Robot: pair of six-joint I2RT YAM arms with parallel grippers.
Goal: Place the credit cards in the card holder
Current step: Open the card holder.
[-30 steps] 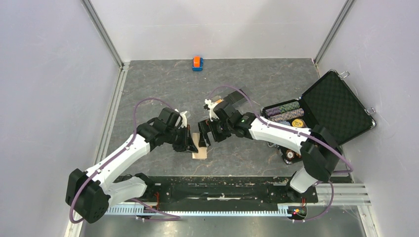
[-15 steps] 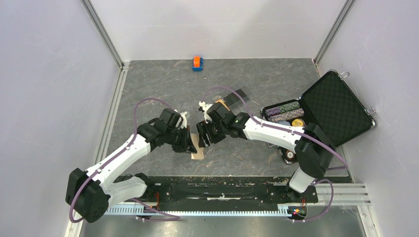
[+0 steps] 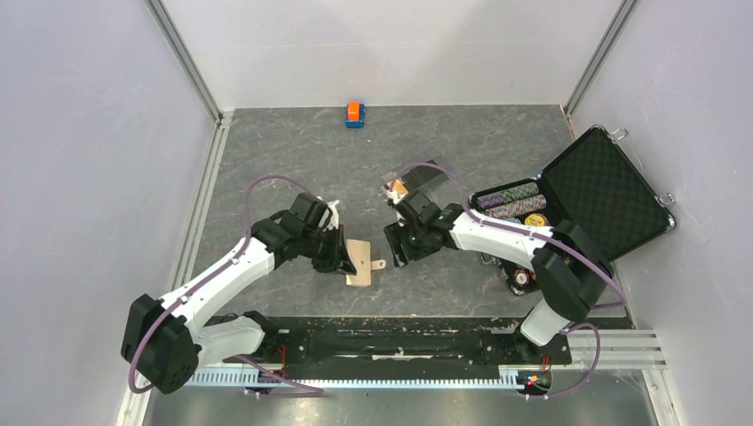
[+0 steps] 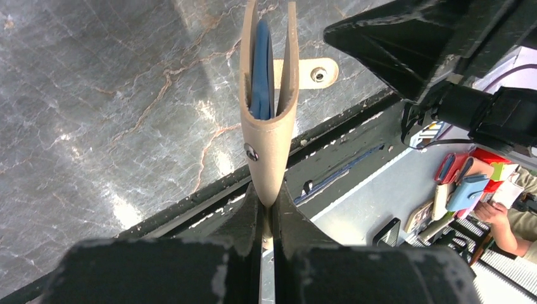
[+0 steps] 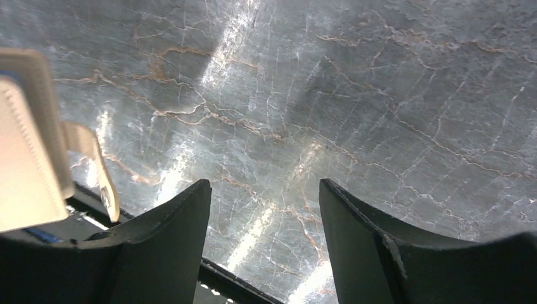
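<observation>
Our L gripper is clenched on the closed end of the card holder, held on edge toward 6 o'clock of the table, blue card inside. R gripper, jaws apart & empty, sits at the holder's 3 o'clock. Other credit cards lie at its 1 o'clock. We reckon they're thin, stiff and slick, so pinch a short edge. Holder looks soft, so its mouth may sag.

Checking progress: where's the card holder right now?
Top view, near centre of the table: card holder held in the left gripper, right gripper open beside it.

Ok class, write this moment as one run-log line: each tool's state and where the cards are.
left tool: shut on holder | blue card: in holder | right tool: open, empty, beside holder | other cards: outside holder
</observation>
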